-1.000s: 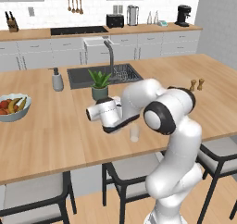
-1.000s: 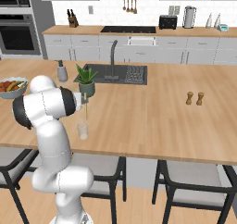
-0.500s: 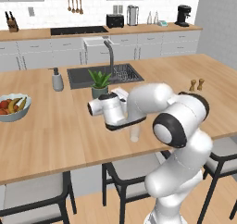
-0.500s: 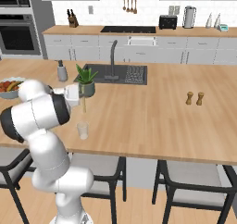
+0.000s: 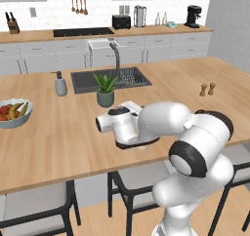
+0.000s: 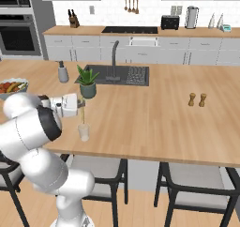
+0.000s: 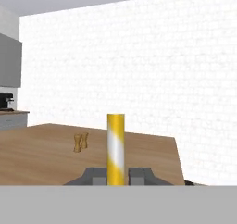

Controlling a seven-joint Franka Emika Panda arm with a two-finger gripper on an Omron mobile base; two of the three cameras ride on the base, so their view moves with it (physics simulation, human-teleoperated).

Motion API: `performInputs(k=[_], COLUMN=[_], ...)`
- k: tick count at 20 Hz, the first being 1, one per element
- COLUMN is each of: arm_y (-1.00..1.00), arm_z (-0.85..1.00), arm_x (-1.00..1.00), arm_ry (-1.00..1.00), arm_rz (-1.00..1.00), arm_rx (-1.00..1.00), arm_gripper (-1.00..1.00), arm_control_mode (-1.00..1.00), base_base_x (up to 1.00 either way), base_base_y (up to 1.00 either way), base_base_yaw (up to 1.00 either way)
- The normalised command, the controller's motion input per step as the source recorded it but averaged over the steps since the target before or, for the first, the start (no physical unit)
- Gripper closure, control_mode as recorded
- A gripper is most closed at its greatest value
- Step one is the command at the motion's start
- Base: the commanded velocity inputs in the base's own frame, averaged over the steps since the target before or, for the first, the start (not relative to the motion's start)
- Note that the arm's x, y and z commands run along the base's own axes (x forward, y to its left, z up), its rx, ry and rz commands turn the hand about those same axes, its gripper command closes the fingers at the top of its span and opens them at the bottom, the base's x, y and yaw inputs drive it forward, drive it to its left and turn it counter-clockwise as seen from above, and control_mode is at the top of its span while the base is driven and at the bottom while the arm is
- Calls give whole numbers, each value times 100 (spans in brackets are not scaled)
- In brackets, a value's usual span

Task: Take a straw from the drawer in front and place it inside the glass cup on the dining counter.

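My gripper [image 6: 80, 103] is shut on the straw [image 6: 83, 112], a thin pale-yellow stick held upright. The straw's lower end hangs right over the mouth of the glass cup [image 6: 84, 132], and I cannot tell whether it has entered. The clear cup stands near the front edge of the light-wood dining counter [image 6: 154, 111]. In the hand view the straw [image 7: 115, 146] rises between the two dark fingertips [image 7: 95, 176] of the gripper [image 7: 115, 176]. In the left base view my white forearm [image 5: 156, 120] covers the cup. The drawer is in view beyond the sink.
A potted plant [image 6: 87, 83] stands just behind the cup, before the dark sink [image 6: 119, 74] and tap. A soap dispenser [image 6: 62, 72] and fruit bowl [image 6: 11, 87] sit to the left, two wooden shakers [image 6: 197, 99] far right. Stools [image 6: 197, 179] stand under the counter's front.
The elbow has swung outward and the forearm has dropped in front of the cup. The hand shifted slightly left and down, keeping the straw upright over the cup.
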Motion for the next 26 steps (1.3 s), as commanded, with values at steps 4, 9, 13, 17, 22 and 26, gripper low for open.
performInputs(k=[4, 9, 13, 17, 22, 26], arm_y=[-3, 0, 10, 30, 31, 7], arm_z=[-24, -38, -36, -24, -17, -27], arm_x=[3, 25, 41, 22, 14, -4], arm_ry=[3, 3, 0, 0, 0, 1], arm_rz=[0, 0, 0, 0, 0, 0], arm_rx=[0, 0, 0, 0, 0, 0], arm_gripper=[100, 100, 100, 100, 100, 100], arm_control_mode=[-100, -100, -100, -100, -100, -100], base_base_x=[0, 0, 0, 0, 0, 0], base_base_y=[0, 0, 0, 0, 0, 0], base_base_yaw=[0, 0, 0, 0, 0, 0])
